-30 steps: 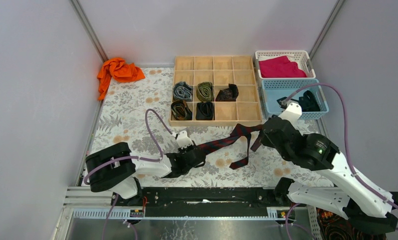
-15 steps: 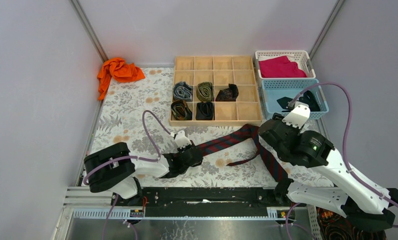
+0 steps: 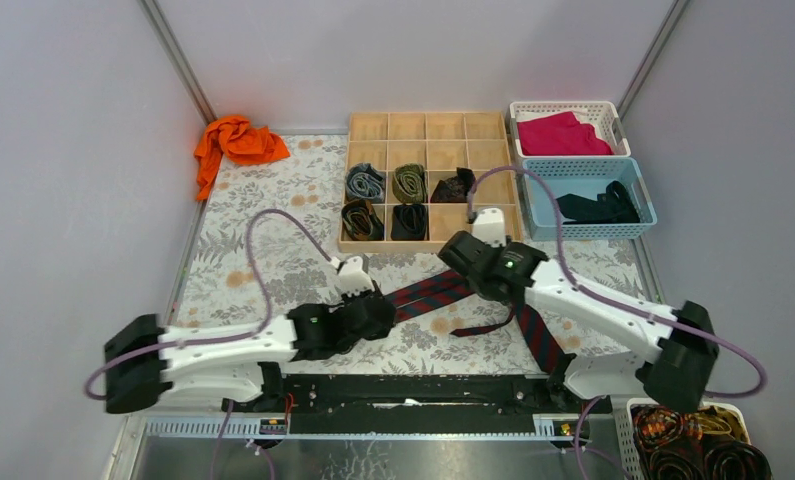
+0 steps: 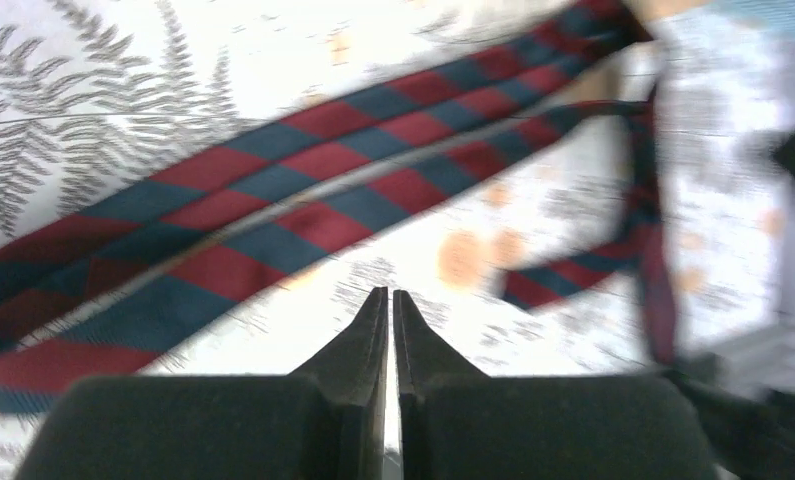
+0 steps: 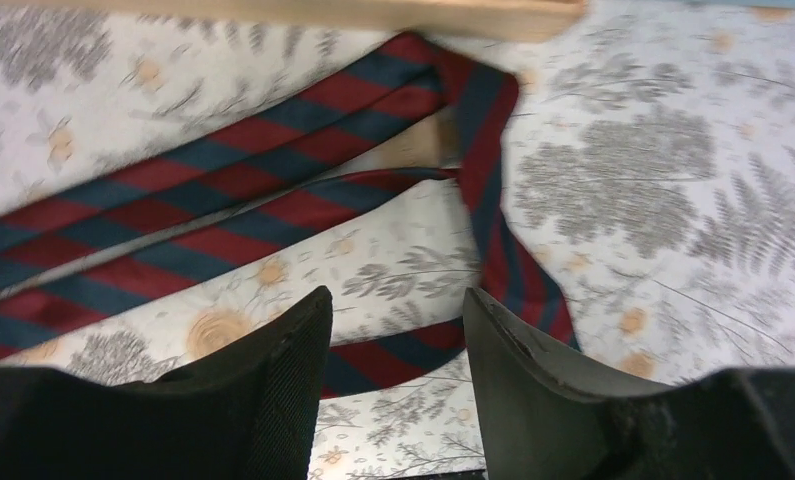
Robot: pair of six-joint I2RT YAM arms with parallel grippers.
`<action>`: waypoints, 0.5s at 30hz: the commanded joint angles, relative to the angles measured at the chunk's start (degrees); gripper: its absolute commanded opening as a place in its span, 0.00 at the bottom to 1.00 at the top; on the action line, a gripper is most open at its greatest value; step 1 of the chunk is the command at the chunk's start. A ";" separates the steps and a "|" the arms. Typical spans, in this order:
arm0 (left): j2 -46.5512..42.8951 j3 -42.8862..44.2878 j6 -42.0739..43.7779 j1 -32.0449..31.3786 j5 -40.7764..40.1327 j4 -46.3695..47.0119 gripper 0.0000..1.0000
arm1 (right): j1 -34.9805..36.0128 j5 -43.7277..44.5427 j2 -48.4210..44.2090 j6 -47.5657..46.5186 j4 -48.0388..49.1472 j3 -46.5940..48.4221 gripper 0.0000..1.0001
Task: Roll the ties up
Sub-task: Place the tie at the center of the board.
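A navy tie with red diagonal stripes (image 3: 435, 290) lies loose on the floral mat, bent back on itself near the wooden organizer, with its narrow end trailing toward the front right. My left gripper (image 3: 378, 312) hovers at its left end. In the left wrist view the left gripper (image 4: 390, 292) is shut with nothing between its fingers, and the tie (image 4: 273, 200) lies just beyond the tips. My right gripper (image 3: 455, 258) hangs over the fold. In the right wrist view it (image 5: 398, 300) is open and empty above the tie (image 5: 223, 190). Several rolled ties (image 3: 409, 182) sit in organizer compartments.
The wooden organizer (image 3: 473, 128) stands at the back centre. To its right are a blue basket (image 3: 538, 205) holding a black tie and a white basket (image 3: 521, 110) with magenta cloth. An orange cloth (image 3: 235, 142) lies back left. A bin of ties (image 3: 703, 450) sits front right.
My right gripper opened and let go of the striped tie, which dropped flat on the mat. The right gripper then moved left toward the organizer. The left arm moved up.
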 commanded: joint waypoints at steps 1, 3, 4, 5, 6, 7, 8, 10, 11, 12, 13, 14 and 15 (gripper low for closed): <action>-13.38 8.52 -3.77 -6.78 -11.84 -21.94 0.12 | 1.73 -11.19 2.73 -8.59 13.94 -1.24 0.58; -18.06 11.08 -5.78 -9.53 -15.49 -27.02 0.12 | 2.84 -13.77 4.18 -10.52 16.49 -1.00 0.59; -19.98 12.33 -6.45 -10.71 -17.09 -29.13 0.12 | 3.67 -15.44 5.20 -11.67 18.12 -0.93 0.59; -22.04 13.58 -6.93 -11.70 -18.49 -30.84 0.11 | 4.98 -17.20 5.91 -12.91 19.03 -0.83 0.59; -23.84 15.23 -6.96 -12.57 -20.11 -32.51 0.10 | 6.63 -18.21 7.45 -13.81 20.73 -0.51 0.59; -25.44 16.99 -6.67 -13.39 -21.74 -33.94 0.10 | 9.00 -19.02 8.66 -14.85 22.23 -0.32 0.59; -26.82 18.79 -6.51 -13.97 -23.67 -35.54 0.10 | 11.11 -20.05 10.25 -15.88 23.43 0.19 0.59; -28.69 22.53 -6.20 -14.27 -28.15 -38.80 0.10 | 15.04 -21.21 13.74 -17.81 24.87 1.87 0.60; -29.19 24.65 -6.02 -14.31 -29.91 -40.73 0.12 | 16.79 -21.48 15.50 -18.68 25.35 2.88 0.61; -29.59 26.74 -6.13 -14.33 -31.17 -42.86 0.13 | 18.63 -20.61 17.15 -19.20 25.76 3.83 0.62; -29.82 28.78 -6.68 -14.26 -33.40 -45.22 0.14 | 20.29 -19.81 18.74 -20.16 26.50 4.63 0.64; -29.85 30.71 -7.50 -14.24 -34.96 -47.74 0.16 | 21.56 -19.59 19.99 -20.72 27.50 5.41 0.66; -29.96 32.78 -8.63 -14.24 -36.25 -49.96 0.17 | 23.00 -19.89 21.50 -21.01 28.32 6.67 0.67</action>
